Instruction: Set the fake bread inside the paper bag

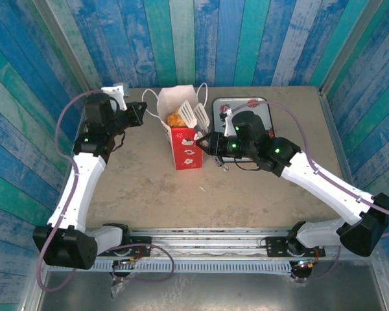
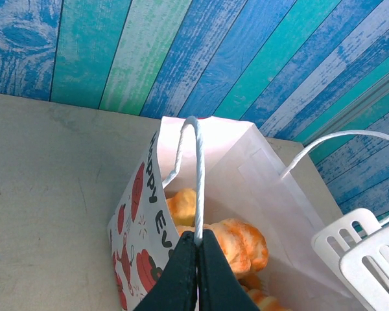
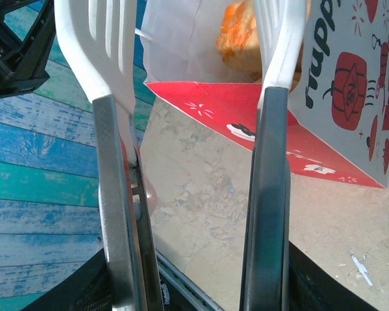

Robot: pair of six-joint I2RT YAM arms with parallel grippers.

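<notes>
The paper bag [image 1: 185, 146] stands upright at mid-table, red below and white above, with several pieces of golden fake bread [image 1: 176, 119] inside. My left gripper [image 1: 142, 111] is at the bag's left. In the left wrist view that gripper [image 2: 197, 240] is shut on the bag's thin white handle [image 2: 198, 181], with the bread [image 2: 243, 243] just beyond it. My right gripper [image 1: 204, 141] sits at the bag's right side, part open around white slotted tongs [image 1: 194, 115]. The tongs' heads [image 3: 94, 52] are spread apart over the bag's mouth, with nothing between them. Bread [image 3: 240, 39] lies just past them.
A dark-rimmed tray [image 1: 262, 107] lies at the back right, behind the right arm. Blue and green plank walls close in the table at the back and both sides. Bare tabletop [image 1: 149, 194] stretches in front of the bag.
</notes>
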